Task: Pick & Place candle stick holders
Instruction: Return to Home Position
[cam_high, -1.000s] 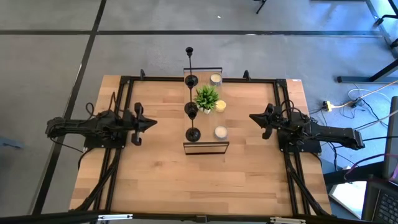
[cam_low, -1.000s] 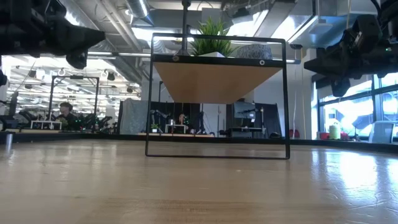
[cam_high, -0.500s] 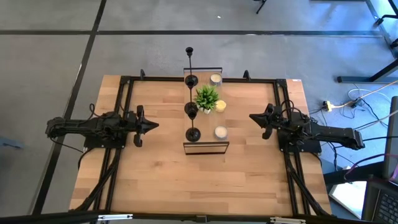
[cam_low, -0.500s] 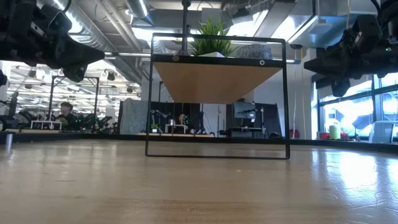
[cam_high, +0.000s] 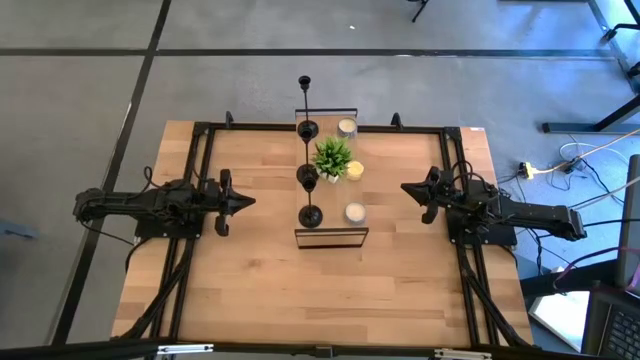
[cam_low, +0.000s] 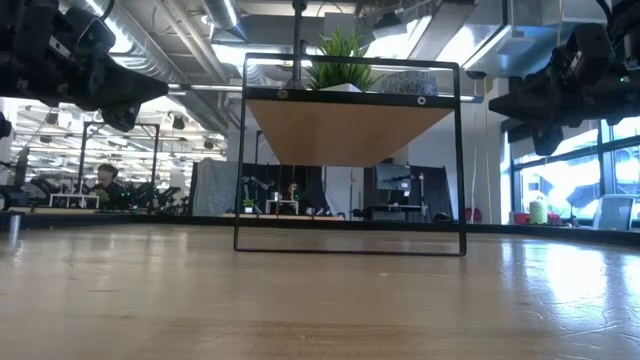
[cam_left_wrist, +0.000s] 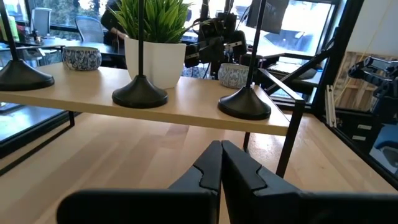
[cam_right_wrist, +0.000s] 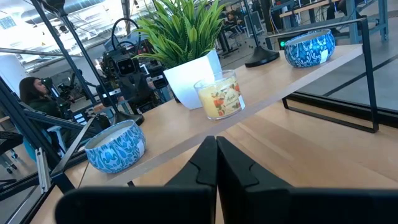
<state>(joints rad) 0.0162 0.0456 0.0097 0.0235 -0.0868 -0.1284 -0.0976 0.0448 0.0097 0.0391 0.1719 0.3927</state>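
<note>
Beside the shelf plant (cam_high: 332, 156) stand candle stick holders (cam_high: 310, 216); left claw (cam_high: 248, 201), right claw (cam_high: 405, 188) pressed together.

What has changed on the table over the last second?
The left gripper edged slightly toward the shelf and dipped a little in the low view, with its jaws shut on nothing. Nothing was grasped or released. The right gripper, the three candle stick holders, the plant and the candles stayed put.
</note>
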